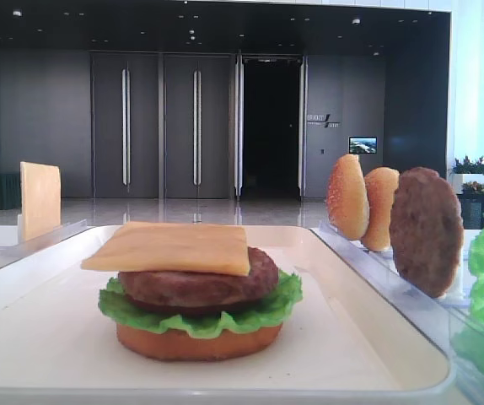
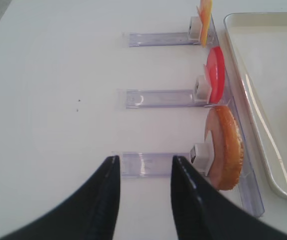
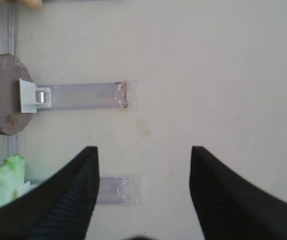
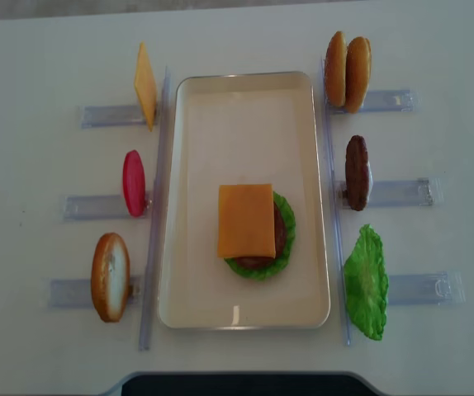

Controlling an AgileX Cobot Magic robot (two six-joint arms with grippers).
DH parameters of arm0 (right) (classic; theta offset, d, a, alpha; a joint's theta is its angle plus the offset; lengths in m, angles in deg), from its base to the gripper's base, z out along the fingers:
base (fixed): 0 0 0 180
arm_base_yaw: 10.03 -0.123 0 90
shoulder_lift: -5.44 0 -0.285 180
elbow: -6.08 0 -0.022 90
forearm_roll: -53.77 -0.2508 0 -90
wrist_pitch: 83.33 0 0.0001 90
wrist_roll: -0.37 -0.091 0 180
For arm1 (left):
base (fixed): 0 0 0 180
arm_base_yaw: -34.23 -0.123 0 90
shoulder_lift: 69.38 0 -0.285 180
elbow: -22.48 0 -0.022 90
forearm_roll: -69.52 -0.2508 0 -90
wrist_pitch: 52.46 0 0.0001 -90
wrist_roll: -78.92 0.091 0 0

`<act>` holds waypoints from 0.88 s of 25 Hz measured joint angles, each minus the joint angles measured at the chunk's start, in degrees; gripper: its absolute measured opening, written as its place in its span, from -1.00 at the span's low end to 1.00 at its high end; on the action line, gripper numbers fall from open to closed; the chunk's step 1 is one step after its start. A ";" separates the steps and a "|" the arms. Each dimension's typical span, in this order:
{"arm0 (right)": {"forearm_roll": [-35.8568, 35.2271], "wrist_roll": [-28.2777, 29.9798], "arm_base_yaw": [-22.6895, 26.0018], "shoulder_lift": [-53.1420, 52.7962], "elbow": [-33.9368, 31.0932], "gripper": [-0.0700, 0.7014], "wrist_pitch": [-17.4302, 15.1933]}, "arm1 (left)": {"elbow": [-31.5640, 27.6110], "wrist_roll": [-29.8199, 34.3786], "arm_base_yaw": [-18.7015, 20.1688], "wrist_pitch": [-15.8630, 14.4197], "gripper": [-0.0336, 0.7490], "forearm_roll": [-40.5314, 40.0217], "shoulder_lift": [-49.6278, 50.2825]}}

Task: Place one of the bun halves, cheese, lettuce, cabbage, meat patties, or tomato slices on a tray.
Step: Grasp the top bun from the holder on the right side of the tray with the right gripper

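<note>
The right hand [image 3: 143, 200] hangs above the table [image 4: 47, 49] near its right edge, pointing down at a slant, its two dark ribbed fingers [image 3: 63, 200] spread wide with bare tabletop between them and nothing held. Below it lie two clear plastic racks [image 3: 81, 96]; a meat patty [image 3: 3, 95] stands on edge in the rack ahead, and a lettuce leaf [image 3: 3, 182] shows beside the left finger.

The left hand [image 2: 143, 200] hovers over the table's left side, tilted well forward, fingers [image 2: 96, 205] parted and empty above a clear rack. A bun half [image 2: 226, 147] stands upright at that rack's end, with a red tomato slice [image 2: 216, 72] and a cheese slice [image 2: 205, 20] in the racks beyond.

The white tray [image 4: 196, 124] sits in the middle of the table. On it, toward the near end, rests a stack: bun base [image 1: 196, 342], lettuce [image 1: 200, 316], patty [image 1: 200, 283], and a square of cheese [image 4: 245, 219] on top. Two more bun halves [image 4: 346, 70] stand by the tray's far right corner.
</note>
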 joint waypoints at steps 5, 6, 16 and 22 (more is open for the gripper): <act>-0.20 0.93 0.00 11.74 11.35 0.26 -4.42 | 0.00 -0.04 0.00 0.00 -0.24 -0.14 0.00; -0.63 1.29 0.00 14.00 13.18 0.26 -4.65 | 0.00 -0.06 0.00 0.00 -0.24 -0.20 0.00; -2.99 4.10 0.00 28.74 30.46 0.36 -4.81 | 0.00 -0.41 0.00 0.00 -0.24 -0.44 0.00; -3.05 5.28 0.00 30.21 33.96 0.38 -4.90 | 0.00 -1.17 0.00 0.00 -0.24 -0.61 0.00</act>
